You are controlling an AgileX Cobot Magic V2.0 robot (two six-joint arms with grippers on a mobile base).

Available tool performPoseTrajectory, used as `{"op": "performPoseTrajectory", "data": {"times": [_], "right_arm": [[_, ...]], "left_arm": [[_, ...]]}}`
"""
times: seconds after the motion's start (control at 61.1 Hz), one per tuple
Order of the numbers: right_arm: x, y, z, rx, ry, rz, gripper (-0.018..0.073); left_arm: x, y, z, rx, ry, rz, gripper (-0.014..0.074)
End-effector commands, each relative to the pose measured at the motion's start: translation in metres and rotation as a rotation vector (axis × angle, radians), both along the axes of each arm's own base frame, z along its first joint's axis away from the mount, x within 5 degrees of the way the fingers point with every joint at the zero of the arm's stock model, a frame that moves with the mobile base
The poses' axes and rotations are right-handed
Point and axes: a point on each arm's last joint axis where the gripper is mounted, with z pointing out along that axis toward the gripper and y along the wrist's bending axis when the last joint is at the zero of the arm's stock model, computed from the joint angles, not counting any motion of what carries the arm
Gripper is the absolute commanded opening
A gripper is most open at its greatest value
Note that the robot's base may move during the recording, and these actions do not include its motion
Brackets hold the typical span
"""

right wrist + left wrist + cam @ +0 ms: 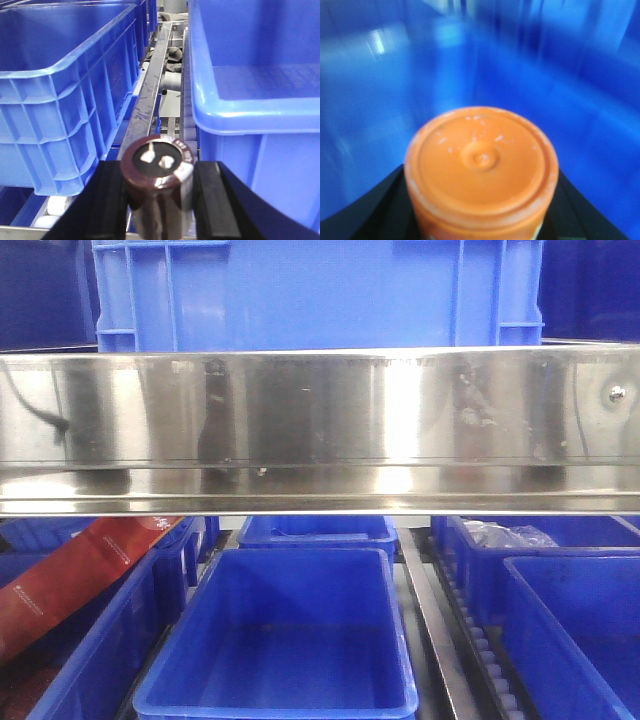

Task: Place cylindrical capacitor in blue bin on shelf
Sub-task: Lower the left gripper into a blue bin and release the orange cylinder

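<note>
- Right end effector (159, 202) is clenched on the cylindrical capacitor (157, 172), with its two black fingers (107, 200) pressing the dark brown body from either side.
- Held upright in that grip, the capacitor shows its silvery rim and two pale terminals to the wrist camera.
- It sits outside any container, in line with a metal rail (150, 95) that runs between a ribbed blue bin (65, 100) on the view's left and a second blue bin (260, 100) on the view's right.
- White rollers (52, 210) show under the ribbed bin's near corner.
- Left end effector (480, 225) grasps an orange round-topped container (480, 160), with black fingers (370, 222) flanking it on both sides. The surroundings are a blurred blue, too smeared to make out further.
- From the front, the shelf (320, 420) fills the frame with its mirror-like steel rail.
- A large blue crate (320, 295) stands on the tier above the rail.
- An open blue bin (290, 640) sits centred on the tier below, with more blue bins beside and behind it.
- A red carton (70, 570) leans diagonally across the bins at lower left.
- A clear plastic bag (505, 535) lies in a bin at the right rear.
</note>
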Motion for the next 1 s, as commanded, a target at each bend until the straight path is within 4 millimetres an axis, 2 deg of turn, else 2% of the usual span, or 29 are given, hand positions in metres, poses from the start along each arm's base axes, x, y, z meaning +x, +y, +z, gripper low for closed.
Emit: {"op": "performPoseTrajectory", "data": {"times": [0.0,0.082,0.147,0.262,0.278,0.393,0.573,0.704,0.982], "right_arm": [[0.0,0.0,0.003,0.003,-0.035,0.0,-0.0162],[0.0,0.0,0.003,0.003,-0.035,0.0,-0.0162],[0.0,0.0,0.003,0.003,-0.035,0.0,-0.0162],[0.0,0.0,0.003,0.003,-0.035,0.0,-0.0162],[0.0,0.0,0.003,0.003,-0.035,0.0,-0.0162],[0.0,0.0,0.003,0.003,-0.035,0.0,-0.0162],[0.0,0.0,0.003,0.003,-0.031,0.001,-0.0162],[0.0,0.0,0.003,0.002,-0.029,0.001,-0.0162],[0.0,0.0,0.003,0.002,-0.029,0.001,-0.0162]], "left_arm": [[0.01,-0.004,-0.011,0.005,0.029,0.006,-0.0111],[0.016,-0.008,-0.023,0.026,0.063,0.005,-0.009],[0.019,-0.01,-0.031,0.041,0.087,0.004,-0.0016],[0.021,-0.011,-0.037,0.058,0.113,0.002,0.0249],[0.021,-0.011,-0.037,0.059,0.114,0.002,0.0334],[0.021,-0.011,-0.037,0.06,0.115,0.002,0.0631],[0.012,-0.006,-0.028,0.065,0.128,-0.003,0.0494],[-0.005,0.006,-0.007,0.069,0.117,-0.001,0.0344],[-0.047,0.063,0.041,0.082,0.117,0.066,-0.0078]]}}
